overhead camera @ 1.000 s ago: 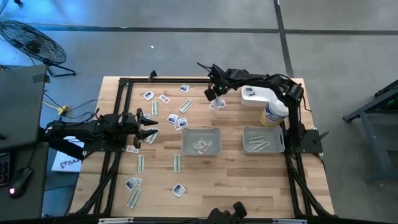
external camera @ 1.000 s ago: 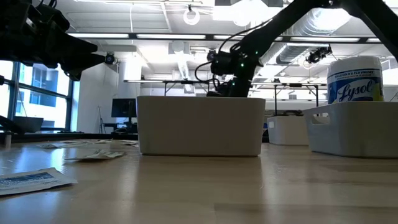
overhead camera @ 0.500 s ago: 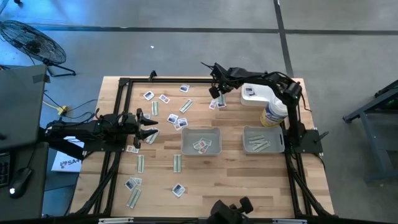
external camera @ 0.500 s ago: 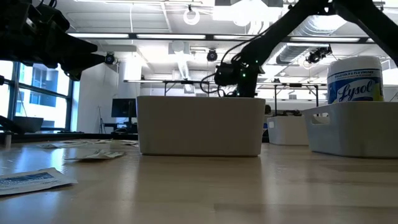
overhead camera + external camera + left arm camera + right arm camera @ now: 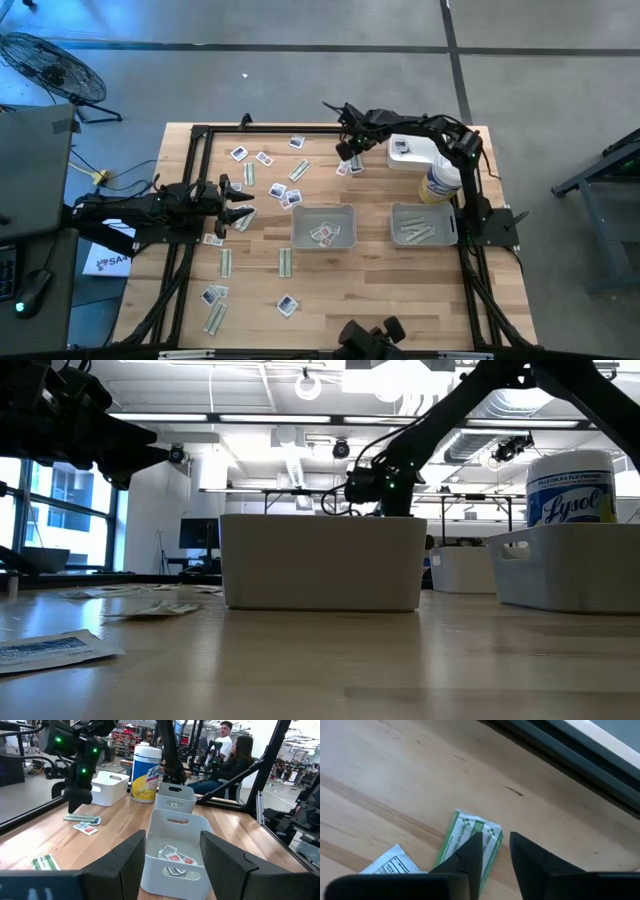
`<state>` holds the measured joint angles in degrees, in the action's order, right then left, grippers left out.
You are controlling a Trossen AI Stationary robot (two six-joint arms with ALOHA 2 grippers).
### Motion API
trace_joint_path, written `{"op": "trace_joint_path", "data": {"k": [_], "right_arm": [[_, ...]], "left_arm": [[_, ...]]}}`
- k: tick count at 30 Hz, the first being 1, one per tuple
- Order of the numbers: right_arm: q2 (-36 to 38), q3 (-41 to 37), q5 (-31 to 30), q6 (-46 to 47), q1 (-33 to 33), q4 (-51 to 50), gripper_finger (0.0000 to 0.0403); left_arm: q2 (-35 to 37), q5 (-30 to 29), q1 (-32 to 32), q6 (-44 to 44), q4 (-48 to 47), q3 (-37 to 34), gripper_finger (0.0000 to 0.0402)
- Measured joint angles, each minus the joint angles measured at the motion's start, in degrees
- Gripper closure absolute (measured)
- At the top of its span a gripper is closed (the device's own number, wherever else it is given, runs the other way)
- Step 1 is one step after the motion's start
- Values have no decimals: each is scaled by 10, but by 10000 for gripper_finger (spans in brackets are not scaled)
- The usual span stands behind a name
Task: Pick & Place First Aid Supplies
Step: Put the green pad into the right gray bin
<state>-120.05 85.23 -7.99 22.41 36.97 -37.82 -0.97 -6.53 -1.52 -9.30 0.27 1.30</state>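
Green-and-white, the strip packet (image 5: 470,840) that the right gripper (image 5: 495,852) is working on lies flat on the bare wood of the table (image 5: 380,280), with a white printed packet (image 5: 395,862) just beside it. In the right wrist view the two dark fingers stand a little apart directly above the strip's near end, one of them overlapping its edge; nothing is pinched between them, though whether a tip touches the wrapper is hard to tell from this angle. In the high view this gripper (image 5: 346,148) sits near the table's far edge, over a small cluster of packets (image 5: 350,167). The step in hand looks like the pick itself: jaws part-open and poised over the target, not yet closed on it. The next move likely calls for lowering until the tips straddle the narrow strip, closing, lifting clear of the white packet, then carrying it to the grey tray (image 5: 423,223) that already holds strips, beside the white bottle (image 5: 437,183). The other tray (image 5: 323,226) holds squarish packets. Many more packets (image 5: 285,195) lie scattered across the board, so the task seems far from done. The left gripper (image 5: 238,203) waits part-open and empty above the table's left side.
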Motion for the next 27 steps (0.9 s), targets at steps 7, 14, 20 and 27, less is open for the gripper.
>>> {"op": "trace_joint_path", "data": {"k": [7,14,20,27], "right_arm": [[0,0,-13,-21,-3,12,289],[-11,1,6,-79,-10,13,289],[-27,3,-19,-65,-11,22,289],[-28,3,-2,-57,-10,20,312]], "left_arm": [[0,0,0,0,0,0,216],[0,0,0,0,0,0,216],[0,0,0,0,0,0,216],[0,0,0,0,0,0,216]]}}
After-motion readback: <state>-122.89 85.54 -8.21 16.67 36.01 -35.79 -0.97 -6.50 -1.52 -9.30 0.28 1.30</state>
